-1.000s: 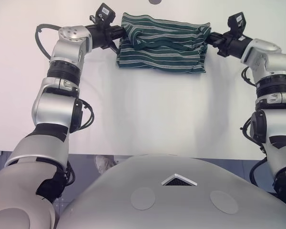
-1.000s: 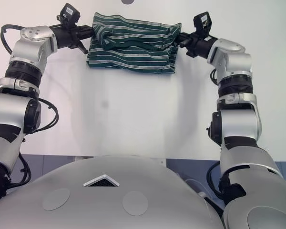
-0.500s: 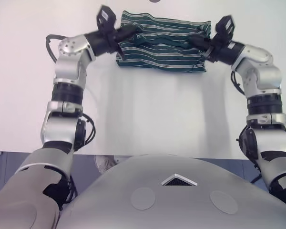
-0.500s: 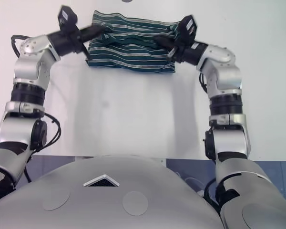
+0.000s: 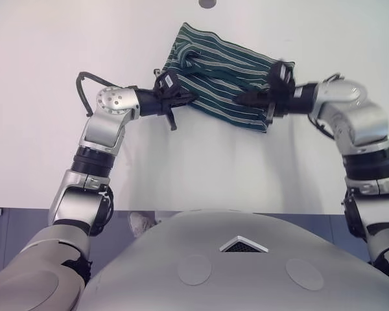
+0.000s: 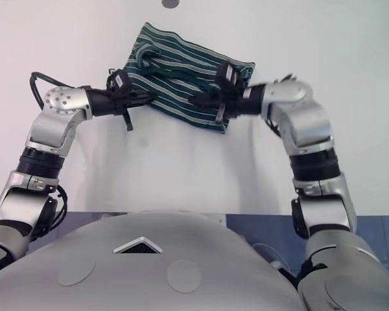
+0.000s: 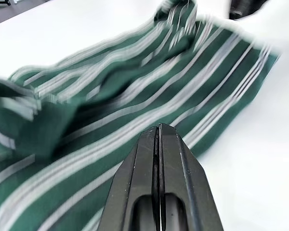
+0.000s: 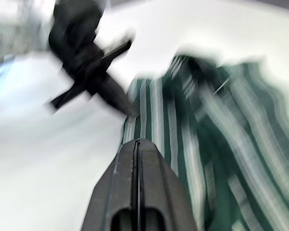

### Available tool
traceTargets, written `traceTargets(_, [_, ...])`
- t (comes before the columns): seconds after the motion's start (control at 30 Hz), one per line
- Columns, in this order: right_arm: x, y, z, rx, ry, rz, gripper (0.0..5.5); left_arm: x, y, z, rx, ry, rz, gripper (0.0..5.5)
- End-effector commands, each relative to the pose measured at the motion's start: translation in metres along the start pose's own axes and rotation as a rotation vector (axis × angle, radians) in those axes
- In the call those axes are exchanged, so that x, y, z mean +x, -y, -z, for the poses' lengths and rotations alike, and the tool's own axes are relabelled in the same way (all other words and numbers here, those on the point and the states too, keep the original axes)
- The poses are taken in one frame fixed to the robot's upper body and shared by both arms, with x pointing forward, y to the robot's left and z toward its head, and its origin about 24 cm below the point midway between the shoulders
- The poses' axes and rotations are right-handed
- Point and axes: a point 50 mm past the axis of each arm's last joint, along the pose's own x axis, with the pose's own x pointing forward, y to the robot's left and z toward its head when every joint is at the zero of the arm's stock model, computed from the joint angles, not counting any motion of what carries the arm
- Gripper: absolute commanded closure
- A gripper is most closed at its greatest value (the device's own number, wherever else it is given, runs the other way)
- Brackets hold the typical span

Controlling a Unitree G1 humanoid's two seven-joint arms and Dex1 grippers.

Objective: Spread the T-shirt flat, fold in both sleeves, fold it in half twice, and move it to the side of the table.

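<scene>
White table (image 5: 181, 168), evenly lit; grey-blue floor (image 5: 13, 220) below near edge.

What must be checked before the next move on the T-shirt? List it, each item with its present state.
1. T-shirt folded into a compact bundle: ok.
2. T-shirt square to the near edge of the table: not ok, it lies askew.
3. Left jaws shut: ok, at the shirt's near left edge.
4. Right jaws shut: ok, over the shirt's near right corner.
5. Cloth pinched in either jaws: no.
6. T-shirt at the side of the table: cannot tell, the table's side edges are out of frame.
</scene>
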Motion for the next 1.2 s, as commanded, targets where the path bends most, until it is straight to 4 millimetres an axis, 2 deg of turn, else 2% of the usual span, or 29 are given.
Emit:
traceTargets(0.03, [0.018, 0.017, -0.001, -0.036, -0.047, 0.089, 5.46, 0.025, 0.008, -0.030, 0.002, 0.086, 0.061, 5.50])
traceTargets(0.1, [0.035, 0.031, 0.007, -0.035, -0.090, 0.163, 5.46, 0.046, 0.013, -0.019, 0.122, -0.035, 0.045, 5.50])
traceTargets(0.17, [0.053, 0.036, 0.016, -0.071, -0.162, 0.169, 5.46, 0.060, 0.019, 0.000, 0.188, -0.179, 0.063, 5.50])
traceTargets(0.3, [0.071, 0.035, 0.038, -0.107, -0.300, 0.106, 5.46, 0.055, 0.017, 0.021, 0.192, -0.335, 0.110, 5.50])
traceTargets(0.37, [0.073, 0.041, 0.041, -0.149, -0.340, 0.140, 5.46, 0.053, 0.018, 0.030, 0.176, -0.375, 0.120, 5.50])
traceTargets(0.4, [0.070, 0.051, 0.042, -0.197, -0.375, 0.212, 5.46, 0.053, 0.018, 0.032, 0.162, -0.378, 0.117, 5.50])
traceTargets(0.5, [0.042, 0.095, 0.018, -0.193, -0.303, 0.586, 5.46, 0.053, 0.019, 0.033, 0.131, -0.364, 0.110, 5.50])
traceTargets(0.57, [0.031, 0.109, -0.006, -0.156, -0.174, 0.707, 5.46, 0.053, 0.019, 0.034, 0.109, -0.356, 0.108, 5.50])
traceTargets(0.63, [0.026, 0.114, -0.025, -0.154, -0.082, 0.740, 5.46, 0.053, 0.020, 0.035, 0.089, -0.350, 0.104, 5.50])
traceTargets(0.73, [0.026, 0.110, -0.032, -0.204, -0.051, 0.656, 5.46, 0.053, 0.020, 0.035, 0.083, -0.346, 0.098, 5.50])
traceTargets(0.8, [0.033, 0.093, -0.026, -0.250, -0.066, 0.439, 5.46, 0.052, 0.019, 0.035, 0.086, -0.346, 0.093, 5.50])
traceTargets(0.87, [0.037, 0.064, -0.010, -0.280, -0.122, 0.210, 5.46, 0.050, 0.020, 0.035, 0.083, -0.343, 0.089, 5.50])
traceTargets(0.93, [0.038, 0.042, 0.011, -0.286, -0.214, 0.125, 5.46, 0.050, 0.020, 0.036, 0.084, -0.340, 0.087, 5.50])
traceTargets(1.0, [0.030, 0.030, 0.032, -0.282, -0.313, 0.165, 5.46, 0.050, 0.021, 0.035, 0.088, -0.339, 0.087, 5.50])
traceTargets(1.07, [0.017, 0.028, 0.043, -0.305, -0.399, 0.232, 5.46, 0.049, 0.021, 0.036, 0.084, -0.338, 0.083, 5.50])
traceTargets(1.13, [0.000, 0.039, 0.048, -0.358, -0.488, 0.323, 5.46, 0.048, 0.022, 0.037, 0.082, -0.341, 0.083, 5.50])
traceTargets(1.2, [-0.014, 0.057, 0.039, -0.423, -0.525, 0.451, 5.46, 0.047, 0.022, 0.038, 0.085, -0.347, 0.084, 5.50])
